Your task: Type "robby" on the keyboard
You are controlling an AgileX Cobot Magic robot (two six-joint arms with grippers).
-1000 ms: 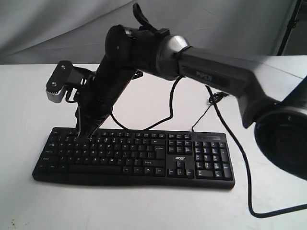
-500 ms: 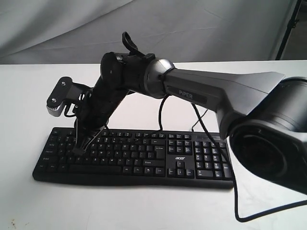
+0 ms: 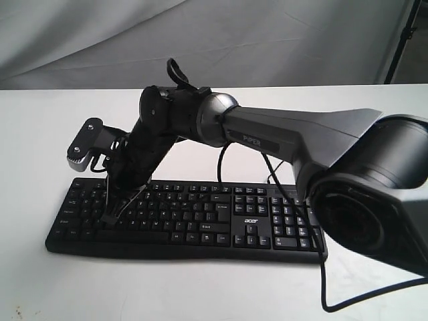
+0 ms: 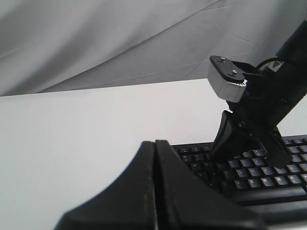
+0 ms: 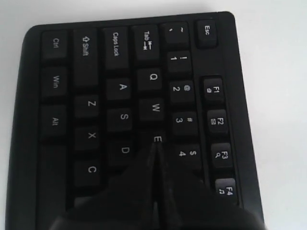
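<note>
The black keyboard (image 3: 200, 215) lies across the white table, number pad to the right, "acer" logo (image 3: 250, 221) near the arrow keys. My right arm reaches across the middle to the keyboard's left end. Its gripper (image 3: 110, 219) is shut, and its tips are down among the left letter keys. In the right wrist view the shut gripper (image 5: 156, 144) has its point at the E key (image 5: 157, 139) of the keyboard (image 5: 86, 96); the keys behind the fingers are hidden. My left gripper (image 4: 154, 143) is shut on nothing, left of the keyboard (image 4: 268, 184), pointing toward the back.
A thin black cable (image 3: 224, 160) runs from the keyboard's back edge over the table (image 3: 40, 134). Another cable (image 3: 328, 294) hangs from the right arm at the front right. A grey cloth (image 3: 267, 40) closes the back.
The right arm has swung lower. Its shut tips have come down to the left letter keys.
</note>
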